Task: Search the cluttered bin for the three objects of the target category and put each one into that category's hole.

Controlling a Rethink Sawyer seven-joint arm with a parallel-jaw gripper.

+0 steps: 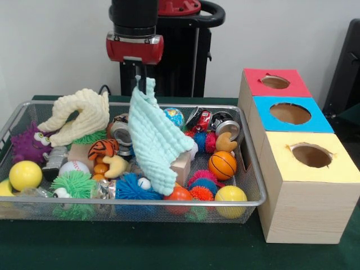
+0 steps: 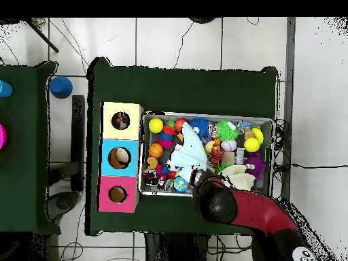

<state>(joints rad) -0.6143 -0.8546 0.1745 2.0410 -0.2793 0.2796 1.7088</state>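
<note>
One dark green cloth covers the desk (image 1: 140,247), which stands on a pale tiled floor (image 2: 177,41). On it sits the wire-mesh cluttered bin (image 1: 34,208) beside three pale wooden boxes; the yellow-topped one's round hole (image 1: 311,155) is nearest. The claw (image 1: 142,84) pinches a waffle-textured mint cloth (image 1: 154,140), lifted above spiky and smooth balls.

Gripper (image 1: 144,83) pinched on the top corner of a pale green cloth (image 1: 154,140), lifted so it drapes down over the toys in the wire basket (image 1: 254,185). Cream cloth (image 1: 81,115) heaped at left. Yellow-topped box's hole (image 1: 311,155) at right, beside the basket.
</note>
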